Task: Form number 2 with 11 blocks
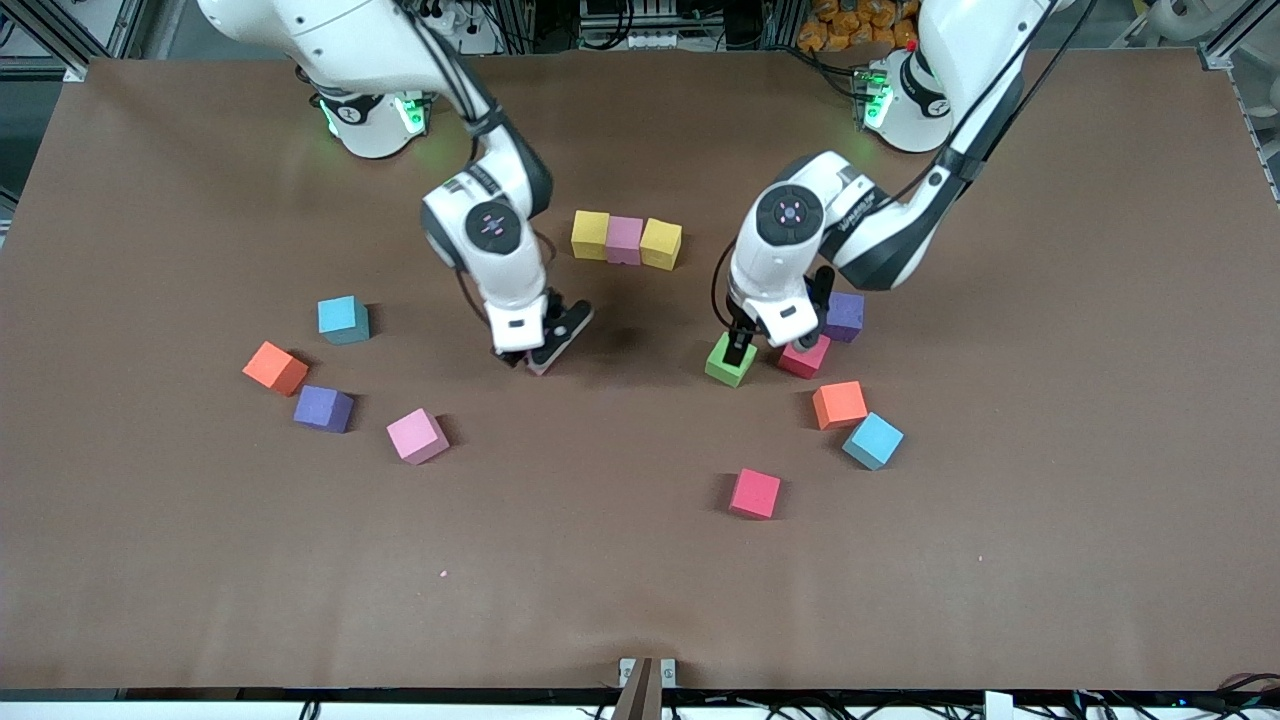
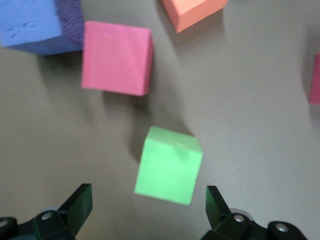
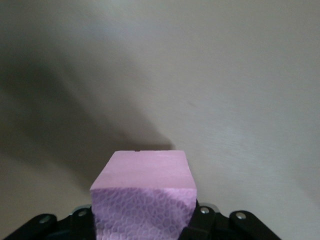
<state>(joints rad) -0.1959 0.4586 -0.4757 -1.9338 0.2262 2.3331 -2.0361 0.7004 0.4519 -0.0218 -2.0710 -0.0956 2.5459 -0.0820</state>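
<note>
My right gripper (image 1: 538,356) is low over the middle of the table, shut on a pink block (image 3: 142,192) (image 1: 541,367) that fills the space between its fingers. My left gripper (image 1: 738,352) hangs open just above the green block (image 1: 722,370) (image 2: 169,165), one finger (image 2: 77,207) on each side of it and clear of it. A row of yellow (image 1: 590,234), pink (image 1: 625,240) and yellow (image 1: 661,243) blocks lies between the two arms, toward their bases. Beside the green block are a red block (image 1: 808,358) (image 2: 116,57) and a purple one (image 1: 846,316).
Toward the left arm's end lie an orange block (image 1: 839,404), a light-blue cube (image 1: 872,440) and a red block (image 1: 755,494). Toward the right arm's end lie a light-blue cube (image 1: 343,319), an orange block (image 1: 275,368), a purple block (image 1: 323,408) and a pink block (image 1: 418,436).
</note>
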